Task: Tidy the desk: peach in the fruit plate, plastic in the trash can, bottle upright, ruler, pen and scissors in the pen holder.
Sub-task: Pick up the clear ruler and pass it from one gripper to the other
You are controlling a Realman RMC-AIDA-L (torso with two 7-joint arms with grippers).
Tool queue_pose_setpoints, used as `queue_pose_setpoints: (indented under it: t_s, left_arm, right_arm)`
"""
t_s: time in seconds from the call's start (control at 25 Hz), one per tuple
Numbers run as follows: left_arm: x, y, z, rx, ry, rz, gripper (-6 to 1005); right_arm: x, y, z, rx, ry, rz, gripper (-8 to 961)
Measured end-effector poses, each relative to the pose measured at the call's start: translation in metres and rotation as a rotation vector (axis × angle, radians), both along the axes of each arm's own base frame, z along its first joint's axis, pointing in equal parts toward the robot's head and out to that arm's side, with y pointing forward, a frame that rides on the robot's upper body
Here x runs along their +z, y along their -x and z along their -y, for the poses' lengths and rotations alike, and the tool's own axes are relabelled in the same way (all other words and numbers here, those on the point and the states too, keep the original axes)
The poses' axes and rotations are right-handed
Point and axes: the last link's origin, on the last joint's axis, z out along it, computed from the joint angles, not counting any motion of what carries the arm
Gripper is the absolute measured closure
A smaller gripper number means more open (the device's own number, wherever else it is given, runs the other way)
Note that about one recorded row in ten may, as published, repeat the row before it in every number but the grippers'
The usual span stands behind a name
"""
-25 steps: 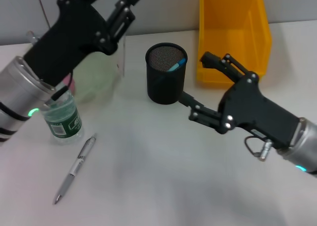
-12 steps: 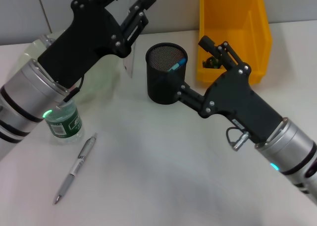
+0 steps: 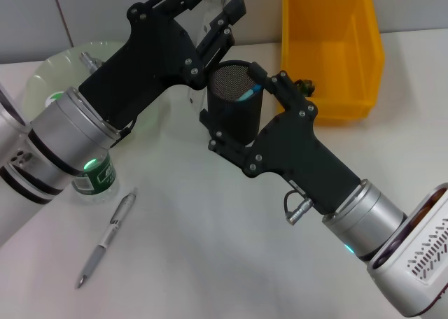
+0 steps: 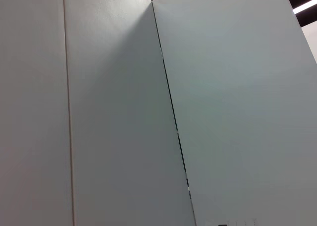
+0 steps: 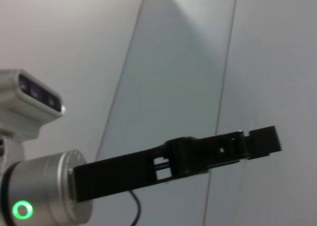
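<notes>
My left gripper is raised at the back, shut on a clear ruler that hangs down just left of the pen holder's rim. The black mesh pen holder stands at mid-table with a blue item inside. In front of it, my right gripper is open, one finger on each side of the holder. A silver pen lies on the table at the front left. The bottle with a green label stands upright, mostly hidden under my left arm. The green fruit plate is at the back left. Peach and scissors are out of view.
The yellow bin stands at the back right with a small dark item in it. Both wrist views face the wall panels; the right wrist view also shows my left arm.
My left gripper carried the ruler rightwards to the pen holder. My right arm swung left and forward, bringing its open fingers around the holder.
</notes>
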Motion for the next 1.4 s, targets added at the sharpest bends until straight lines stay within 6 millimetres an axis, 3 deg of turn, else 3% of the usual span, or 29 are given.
queue_pose_setpoints:
  t_s: [1.4]
  left_arm:
    - [-0.003,0.006,0.002,0.010,-0.015,-0.025,589]
  right_arm:
    - [-0.015,0.024,-0.022,-0.083,0.061,-0.031,124]
